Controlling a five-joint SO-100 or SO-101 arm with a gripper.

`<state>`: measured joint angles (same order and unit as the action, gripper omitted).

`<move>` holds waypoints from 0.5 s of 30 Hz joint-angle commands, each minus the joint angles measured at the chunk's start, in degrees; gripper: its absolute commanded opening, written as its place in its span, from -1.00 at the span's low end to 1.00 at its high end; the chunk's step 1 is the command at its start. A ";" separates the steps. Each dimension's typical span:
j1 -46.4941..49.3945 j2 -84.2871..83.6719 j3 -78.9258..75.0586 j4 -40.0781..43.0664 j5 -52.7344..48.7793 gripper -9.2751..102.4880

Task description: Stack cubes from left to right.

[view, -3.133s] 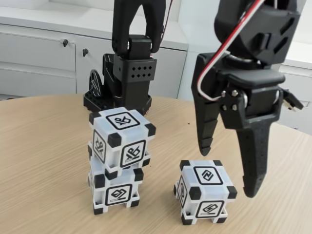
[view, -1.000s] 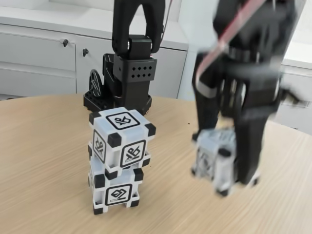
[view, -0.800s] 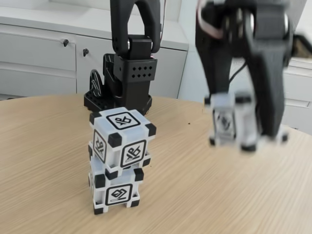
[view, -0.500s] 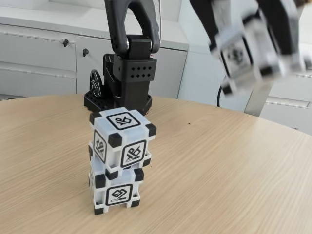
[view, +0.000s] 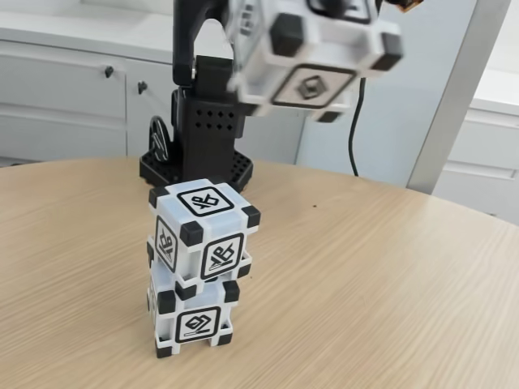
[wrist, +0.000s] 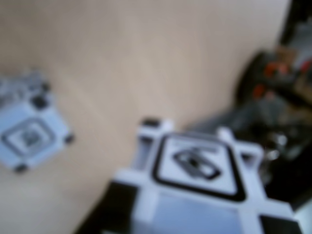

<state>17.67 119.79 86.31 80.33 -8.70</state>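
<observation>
The gripper's fingers cannot be made out clearly in either view, so how wide the jaws stand cannot be told. A third cube (view: 312, 53) hangs in the air, tilted, above and to the right of the two-cube stack in the fixed view, well clear of the wooden table (view: 389, 284). The stack's upper cube (view: 203, 231) sits slightly turned on the lower cube (view: 192, 318). The black arm base (view: 199, 138) stands behind the stack. The blurred wrist view shows the raised cube (wrist: 195, 180) close up.
</observation>
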 commanded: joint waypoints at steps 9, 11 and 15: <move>8.61 1.41 0.70 4.83 -3.96 -0.50; 8.09 1.41 2.64 9.40 -5.19 -0.51; 7.91 2.37 5.98 14.85 -6.06 -0.51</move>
<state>25.40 120.32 92.11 93.43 -14.15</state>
